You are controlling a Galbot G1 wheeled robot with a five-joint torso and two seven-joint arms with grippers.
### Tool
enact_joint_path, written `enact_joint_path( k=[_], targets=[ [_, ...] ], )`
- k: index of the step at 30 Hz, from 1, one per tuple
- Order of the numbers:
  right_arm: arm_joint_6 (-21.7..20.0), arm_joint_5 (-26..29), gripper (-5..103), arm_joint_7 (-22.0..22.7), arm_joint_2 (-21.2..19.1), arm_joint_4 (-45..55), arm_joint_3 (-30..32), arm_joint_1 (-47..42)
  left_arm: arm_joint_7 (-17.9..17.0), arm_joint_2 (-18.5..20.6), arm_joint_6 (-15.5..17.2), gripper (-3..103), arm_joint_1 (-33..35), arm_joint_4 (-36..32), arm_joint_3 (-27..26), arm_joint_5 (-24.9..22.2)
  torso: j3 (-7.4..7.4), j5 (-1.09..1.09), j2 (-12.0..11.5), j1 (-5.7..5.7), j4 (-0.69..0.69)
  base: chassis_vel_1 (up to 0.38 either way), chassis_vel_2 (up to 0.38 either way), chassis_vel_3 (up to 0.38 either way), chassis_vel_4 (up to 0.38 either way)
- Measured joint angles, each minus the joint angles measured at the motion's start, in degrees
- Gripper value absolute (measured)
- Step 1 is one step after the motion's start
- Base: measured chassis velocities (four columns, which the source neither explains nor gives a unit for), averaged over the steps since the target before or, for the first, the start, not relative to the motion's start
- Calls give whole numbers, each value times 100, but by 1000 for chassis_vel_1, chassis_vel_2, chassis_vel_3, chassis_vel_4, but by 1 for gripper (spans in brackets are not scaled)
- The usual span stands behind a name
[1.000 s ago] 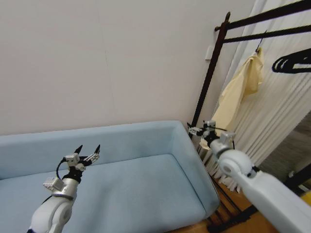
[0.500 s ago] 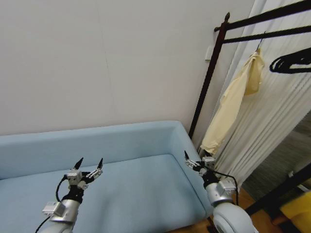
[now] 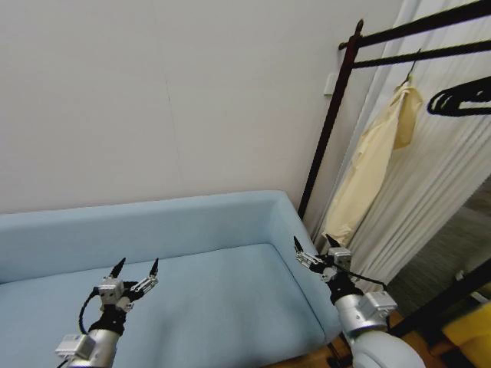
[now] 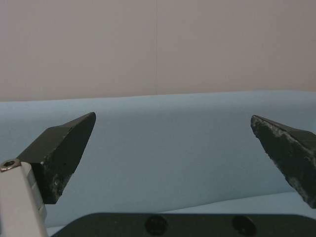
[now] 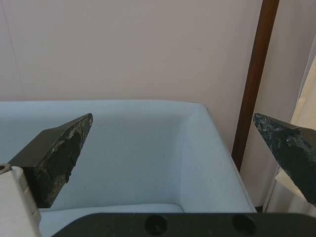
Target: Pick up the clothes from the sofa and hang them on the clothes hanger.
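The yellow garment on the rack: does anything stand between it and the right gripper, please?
Nothing visible does. The open right gripper hangs by the sofa armrest, below the yellow garment; the rack post stands beside that path. The left gripper is open over the seat.

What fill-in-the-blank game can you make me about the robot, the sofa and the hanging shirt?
The sofa is light ____.
The shirt hanging from the rack is pale ____.
The left gripper and the right gripper both have their fingers spread ____.
Missing words: blue, yellow, open.
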Motion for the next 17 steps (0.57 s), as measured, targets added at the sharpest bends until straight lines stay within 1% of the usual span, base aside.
enact_joint_path(
  k=[17],
  targets=[
    [5,-74,100,3,11,-70,-50,38,-13,14,7,100,-9,-4,1,-21,0,0,0,0,0,0,0,0,0]
  ],
)
